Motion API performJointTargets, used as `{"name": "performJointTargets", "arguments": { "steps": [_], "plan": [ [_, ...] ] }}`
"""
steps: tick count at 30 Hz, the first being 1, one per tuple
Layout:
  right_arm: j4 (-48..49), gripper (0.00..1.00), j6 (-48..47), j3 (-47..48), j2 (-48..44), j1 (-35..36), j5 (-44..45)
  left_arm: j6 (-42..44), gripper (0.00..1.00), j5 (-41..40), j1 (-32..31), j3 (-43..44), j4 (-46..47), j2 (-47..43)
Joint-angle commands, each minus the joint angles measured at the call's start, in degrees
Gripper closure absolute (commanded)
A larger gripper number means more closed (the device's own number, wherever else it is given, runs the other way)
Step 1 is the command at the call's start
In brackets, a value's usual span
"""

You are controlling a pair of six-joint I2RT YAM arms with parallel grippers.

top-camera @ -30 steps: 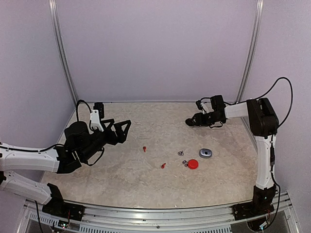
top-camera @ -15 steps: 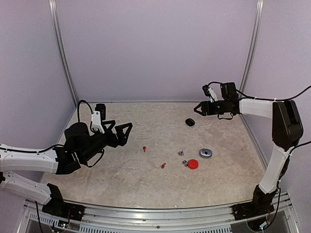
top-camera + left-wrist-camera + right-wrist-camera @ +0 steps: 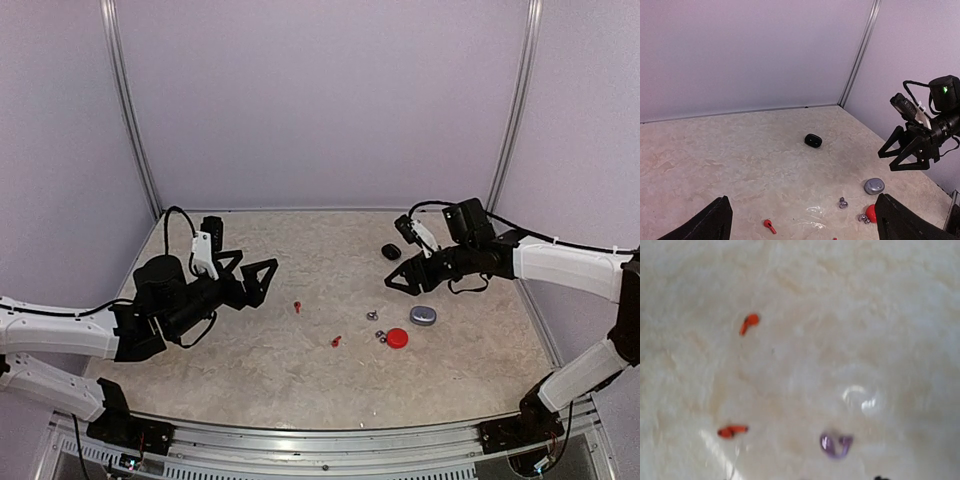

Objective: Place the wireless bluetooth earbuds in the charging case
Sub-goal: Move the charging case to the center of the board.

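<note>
Three charging cases lie on the table: a black one [image 3: 390, 251] at the back, a grey one [image 3: 423, 316] and a red one [image 3: 397, 338]. Two red earbuds [image 3: 298, 306] [image 3: 336, 341] and two silver-grey earbuds [image 3: 372, 316] [image 3: 381, 335] lie loose near the middle. My right gripper [image 3: 400, 278] hovers open and empty between the black and grey cases. My left gripper [image 3: 250, 280] is wide open and empty, left of the red earbuds. In the left wrist view I see the black case [image 3: 813, 140], grey case [image 3: 874, 186] and the right gripper [image 3: 907, 150]. The right wrist view shows red earbuds [image 3: 749, 322] [image 3: 732, 430] and a silver-grey earbud [image 3: 836, 445].
The marbled table [image 3: 250, 370] is walled by pale purple panels at the back and on both sides. Metal posts [image 3: 130, 110] stand in the back corners. A rail [image 3: 320, 440] runs along the near edge between the arm bases.
My right gripper let go of the black case at the back, lifted away, then swung forward and left to hover near the grey case. My left gripper edged slightly right.
</note>
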Motion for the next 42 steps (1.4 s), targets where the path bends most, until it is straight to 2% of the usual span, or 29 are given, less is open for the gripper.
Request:
{"name": "performJointTargets", "arguments": {
  "steps": [1,9,17,24,32,36,42],
  "plan": [
    [-7.2,0.37,-0.8,-2.3,-3.5,2.5,3.8,1.5,0.01,1.6,-0.7,1.6,0.2,1.2],
    [-19.3,0.37,-3.7,-1.2,2.4,6.7,10.7,2.2,0.01,4.3,-0.8,2.7,0.6,3.5],
    [-20.2,0.35,-7.6,-1.2,9.1,9.1,17.8,3.6,0.01,5.9,-0.8,3.5,0.6,5.1],
    [-19.1,0.36,-9.4,-0.3,12.4,9.9,17.9,4.1,0.01,6.8,-0.6,3.6,1.5,6.1],
    [-18.3,0.37,-11.3,1.5,16.7,12.1,22.6,4.4,0.01,7.1,-0.3,3.6,2.1,6.9],
    [-17.7,0.38,-12.6,1.9,17.5,12.5,21.6,4.4,0.01,7.1,0.0,3.6,2.3,7.0],
    [-19.1,0.49,-12.2,3.0,17.6,14.0,19.3,4.6,0.01,7.4,0.3,3.7,2.4,7.3]
  ]
}}
